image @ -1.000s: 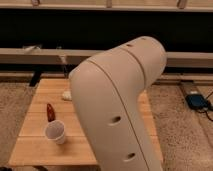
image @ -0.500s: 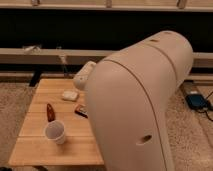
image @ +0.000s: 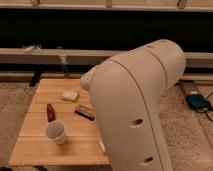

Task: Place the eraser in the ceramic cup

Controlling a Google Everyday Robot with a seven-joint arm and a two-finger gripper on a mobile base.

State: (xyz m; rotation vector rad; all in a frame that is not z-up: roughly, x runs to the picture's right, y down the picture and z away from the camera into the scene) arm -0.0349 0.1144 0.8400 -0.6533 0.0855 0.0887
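The arm [image: 140,105] has swung away from the cup [image: 55,132], with the gripper hidden behind it and the jaws' state impossible to tell; line up squarely over the eraser [image: 85,112] just beyond the cup.

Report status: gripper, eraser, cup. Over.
No gripper in view; arm fills frame right. Flat on table, the eraser, apart from ceramic cup. Cup upright, red bottle close behind it.

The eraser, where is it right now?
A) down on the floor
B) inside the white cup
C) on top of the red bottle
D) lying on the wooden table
D: the eraser lies flat on the wooden table, apart from the ceramic cup, between the red bottle and the big white arm. The gripper is out of view.
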